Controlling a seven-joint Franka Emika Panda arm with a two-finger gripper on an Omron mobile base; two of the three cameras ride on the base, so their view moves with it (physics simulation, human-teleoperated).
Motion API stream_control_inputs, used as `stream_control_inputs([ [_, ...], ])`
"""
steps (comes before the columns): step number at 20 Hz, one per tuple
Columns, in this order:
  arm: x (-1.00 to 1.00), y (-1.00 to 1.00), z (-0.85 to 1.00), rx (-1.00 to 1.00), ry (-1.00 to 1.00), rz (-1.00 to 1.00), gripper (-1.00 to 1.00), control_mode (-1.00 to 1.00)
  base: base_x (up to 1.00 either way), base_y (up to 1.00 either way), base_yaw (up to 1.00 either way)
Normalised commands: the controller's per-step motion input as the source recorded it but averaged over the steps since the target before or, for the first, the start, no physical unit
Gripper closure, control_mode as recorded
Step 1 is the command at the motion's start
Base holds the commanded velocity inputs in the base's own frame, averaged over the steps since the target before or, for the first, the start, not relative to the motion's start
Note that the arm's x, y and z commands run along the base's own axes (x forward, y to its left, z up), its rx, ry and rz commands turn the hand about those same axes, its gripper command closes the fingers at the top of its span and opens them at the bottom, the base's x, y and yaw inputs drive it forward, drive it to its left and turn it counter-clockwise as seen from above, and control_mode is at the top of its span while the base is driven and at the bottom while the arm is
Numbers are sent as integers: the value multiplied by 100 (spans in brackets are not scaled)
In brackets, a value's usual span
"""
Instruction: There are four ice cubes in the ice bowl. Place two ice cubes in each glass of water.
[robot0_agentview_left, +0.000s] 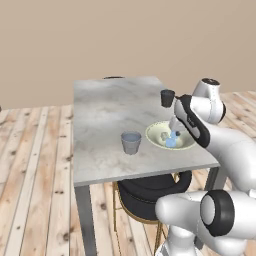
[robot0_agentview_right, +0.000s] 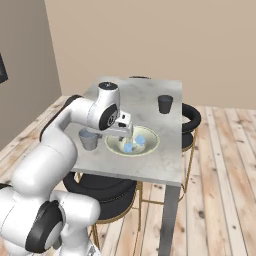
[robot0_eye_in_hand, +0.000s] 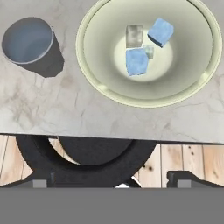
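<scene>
No brand, label or writing can be read on anything in view. The ice bowl (robot0_eye_in_hand: 148, 94) is seen in the upper right of the hand view, resting on the grey marble table (robot0_eye_in_hand: 87, 118) close to its near edge. Four ice cubes (robot0_eye_in_hand: 137, 61) are gathered at the bowl's bottom: two clearly blue, two paler and greyish, lying close together. One glass of water (robot0_eye_in_hand: 28, 41) is placed just beside the bowl, in the upper left of the same view. The second glass (robot0_agentview_left: 167, 97) is seen further back on the table, right of centre in the left base view, well apart from the first. The gripper (robot0_agentview_left: 174, 131) is held above the bowl with its jaws spread wide and nothing between them. A black round stool (robot0_eye_in_hand: 83, 159) is tucked under the table edge.
</scene>
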Motion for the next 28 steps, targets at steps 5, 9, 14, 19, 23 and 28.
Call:
stream_control_inputs([
  [5,14,-13,-16,0,0,0,-100,-100,0,0,0],
  [9,16,-5,-19,0,0,0,-100,-100,0,0,0],
  [14,19,-3,-26,0,0,0,-100,-100,0,0,0],
  [19,17,0,-27,0,2,0,-100,-100,0,0,0],
  [23,14,0,-22,0,3,0,-100,-100,0,0,0],
  [28,25,-5,-18,0,0,0,-100,-100,0,0,0],
])
